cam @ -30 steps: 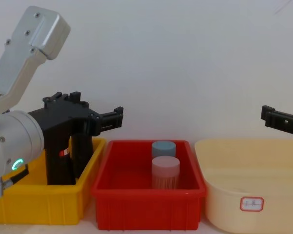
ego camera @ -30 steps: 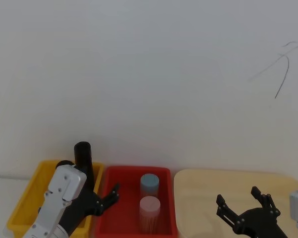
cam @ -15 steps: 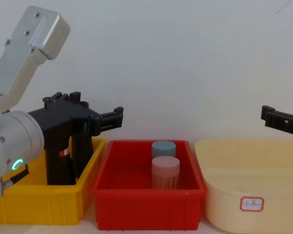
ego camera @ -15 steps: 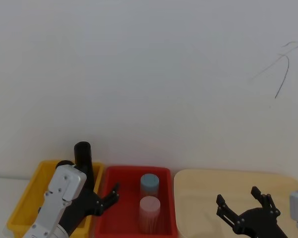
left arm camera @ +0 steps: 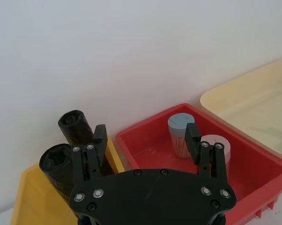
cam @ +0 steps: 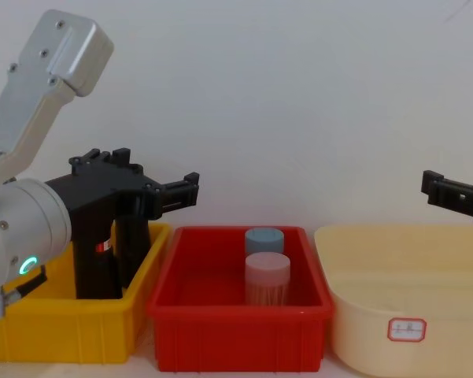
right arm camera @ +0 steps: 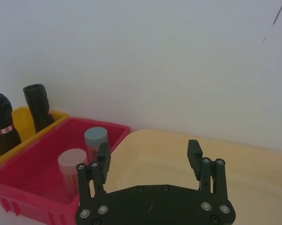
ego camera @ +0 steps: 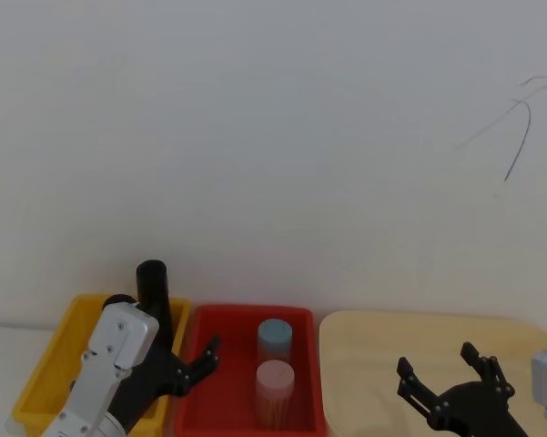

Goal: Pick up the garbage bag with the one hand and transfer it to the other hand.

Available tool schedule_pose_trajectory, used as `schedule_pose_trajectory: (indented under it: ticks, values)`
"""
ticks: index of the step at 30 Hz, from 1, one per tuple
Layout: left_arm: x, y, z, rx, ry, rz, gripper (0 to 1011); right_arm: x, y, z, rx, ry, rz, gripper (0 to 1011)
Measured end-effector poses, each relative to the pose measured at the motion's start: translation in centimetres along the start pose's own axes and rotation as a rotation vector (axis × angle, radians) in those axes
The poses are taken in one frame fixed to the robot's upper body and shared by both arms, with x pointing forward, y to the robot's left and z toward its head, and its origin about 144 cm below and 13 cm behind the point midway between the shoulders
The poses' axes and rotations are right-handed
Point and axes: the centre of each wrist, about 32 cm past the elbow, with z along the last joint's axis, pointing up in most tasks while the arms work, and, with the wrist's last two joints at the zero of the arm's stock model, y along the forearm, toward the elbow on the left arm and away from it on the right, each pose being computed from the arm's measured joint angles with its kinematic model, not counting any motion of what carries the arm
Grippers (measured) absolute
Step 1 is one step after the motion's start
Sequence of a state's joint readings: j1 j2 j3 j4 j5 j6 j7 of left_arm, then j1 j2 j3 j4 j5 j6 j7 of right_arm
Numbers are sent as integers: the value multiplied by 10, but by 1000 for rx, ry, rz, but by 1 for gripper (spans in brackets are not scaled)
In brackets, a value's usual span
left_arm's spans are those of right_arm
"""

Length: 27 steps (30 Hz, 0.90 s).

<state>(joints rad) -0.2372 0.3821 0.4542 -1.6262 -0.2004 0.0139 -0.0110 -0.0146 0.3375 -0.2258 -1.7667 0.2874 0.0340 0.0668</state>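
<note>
At left of bench, yellow bin (cam: 63, 323) holds two black rolls standing upright, side by side. The garbage bag (cam: 93, 272) is the nearer roll, with a red-and-white band around its middle, clearest in the right wrist view (right arm camera: 2, 125). The second black roll (cam: 131, 250) stands just behind and to the right of it, top visible in the head view (ego camera: 152, 280). Left gripper (cam: 177, 193) hangs above the right-hand part of the yellow bin, higher than the roll tops, fingers pointing toward the red bin (cam: 236, 335). Left wrist view: the two fingers (left arm camera: 99, 139) are spread well apart with nothing between them, both roll tops below and to one side; no contact with the garbage bag seen. Green-lit ring (cam: 27, 265) shows on the left arm. Right gripper (ego camera: 444, 369) is held over the cream tub (cam: 401, 299), well apart from the yellow bin; right wrist view (right arm camera: 148, 154) shows its fingers also spread wide and empty. Red bin sits between yellow bin and cream tub, touching or nearly touching each, cannot tell which. Inside the red bin: blue-capped canister (cam: 264, 239) at the back, pink-capped canister (cam: 267, 276) just in front of it, both upright. Cream tub carries a small red-edged sticker (cam: 407, 328) on its front wall.
</note>
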Motion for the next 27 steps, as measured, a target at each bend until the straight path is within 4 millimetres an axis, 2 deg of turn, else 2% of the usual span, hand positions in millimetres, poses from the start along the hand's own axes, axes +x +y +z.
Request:
schedule_pose_trajectory:
  ticks: [27]
  values:
    - [0, 0, 0, 0, 0, 0, 1002, 0, 0, 0, 0, 0, 0, 999]
